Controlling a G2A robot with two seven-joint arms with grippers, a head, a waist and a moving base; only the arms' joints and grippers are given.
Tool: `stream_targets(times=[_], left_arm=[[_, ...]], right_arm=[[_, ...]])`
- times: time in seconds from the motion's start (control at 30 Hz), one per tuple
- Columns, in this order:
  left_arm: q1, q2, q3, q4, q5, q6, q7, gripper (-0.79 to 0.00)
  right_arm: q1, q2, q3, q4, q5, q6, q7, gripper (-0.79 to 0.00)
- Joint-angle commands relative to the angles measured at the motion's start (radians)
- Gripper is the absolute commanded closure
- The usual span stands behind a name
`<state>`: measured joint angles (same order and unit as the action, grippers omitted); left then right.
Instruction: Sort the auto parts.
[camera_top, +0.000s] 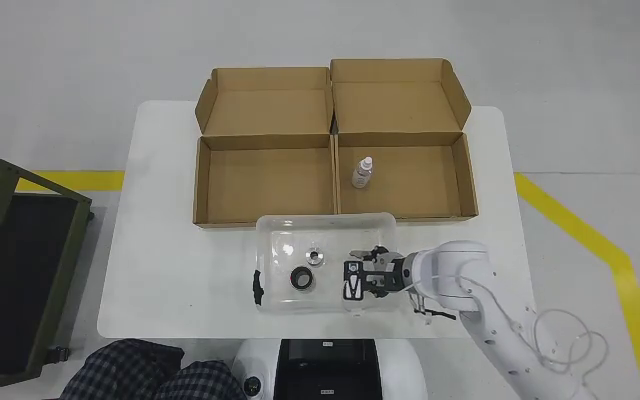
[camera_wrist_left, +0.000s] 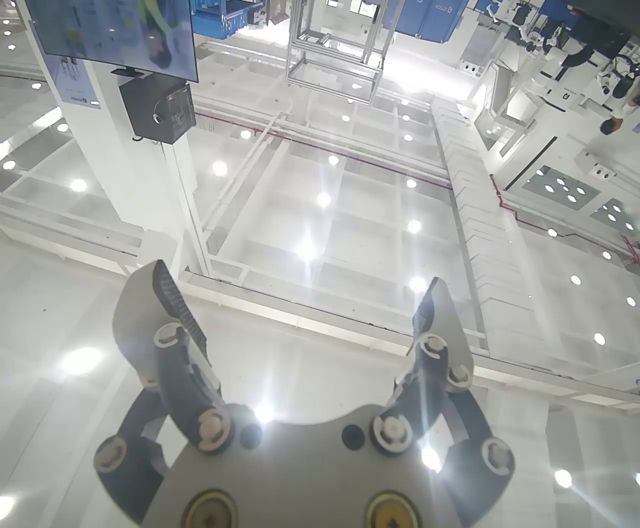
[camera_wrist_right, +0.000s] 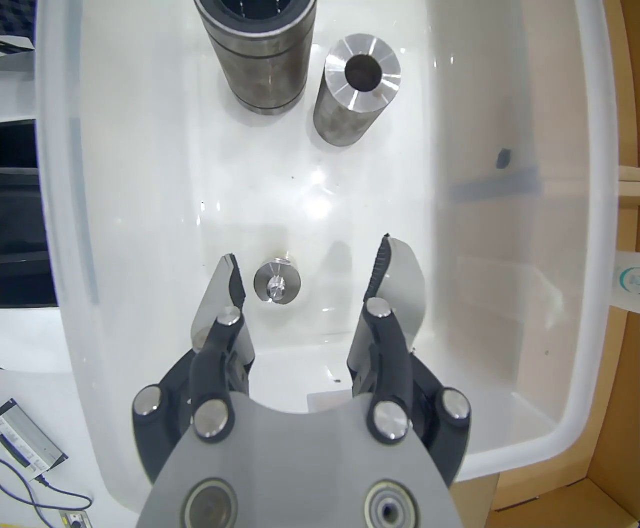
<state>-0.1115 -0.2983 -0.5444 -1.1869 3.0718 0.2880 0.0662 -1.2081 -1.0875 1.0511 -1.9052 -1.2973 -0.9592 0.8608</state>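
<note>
The right jaws are spread wide and grasp nothing, high over the floor of the clear bin at the lower centre of the top view. In the right wrist view a small metal stud stands on the bin floor between them, nearer one jaw and touching neither. A dark cylinder and a silver sleeve stand farther along the bin. A small bottle stands in the right-hand cardboard box at the upper centre of the white surface. The left jaws are released and point at the ceiling.
</note>
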Motion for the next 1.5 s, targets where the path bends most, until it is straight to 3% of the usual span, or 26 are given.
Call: stream_targets(times=[0.0,0.23,0.3,0.37,0.4,0.43,0.93,1.2,1.47], left_arm=[[0.000,0.000,0.000,0.000,0.000,0.000,0.000,-0.785],[0.000,0.000,0.000,0.000,0.000,0.000,0.000,-0.785],[0.000,0.000,0.000,0.000,0.000,0.000,0.000,-0.785],[0.000,0.000,0.000,0.000,0.000,0.000,0.000,-0.785],[0.000,0.000,0.000,0.000,0.000,0.000,0.000,-0.785],[0.000,0.000,0.000,0.000,0.000,0.000,0.000,-0.785],[0.000,0.000,0.000,0.000,0.000,0.000,0.000,-0.785],[0.000,0.000,0.000,0.000,0.000,0.000,0.000,-0.785],[0.000,0.000,0.000,0.000,0.000,0.000,0.000,-0.785]], right_arm=[[0.004,0.002,-0.009,0.006,-0.003,0.000,0.000,-0.406],[0.017,0.012,-0.043,0.022,-0.025,0.006,0.006,-0.351],[0.022,0.015,-0.049,0.023,-0.025,0.007,0.007,-0.296],[0.025,0.017,-0.053,0.024,-0.023,0.010,0.010,-0.154],[0.027,0.019,-0.056,0.023,-0.021,0.010,0.010,-0.015],[0.029,0.020,-0.058,0.023,-0.021,0.012,0.012,0.000],[0.023,0.038,-0.021,-0.064,0.024,0.034,-0.062,0.000],[0.027,0.040,-0.007,-0.060,0.053,0.048,-0.191,0.000],[0.040,0.033,0.022,-0.029,0.093,0.119,-0.430,0.000]])
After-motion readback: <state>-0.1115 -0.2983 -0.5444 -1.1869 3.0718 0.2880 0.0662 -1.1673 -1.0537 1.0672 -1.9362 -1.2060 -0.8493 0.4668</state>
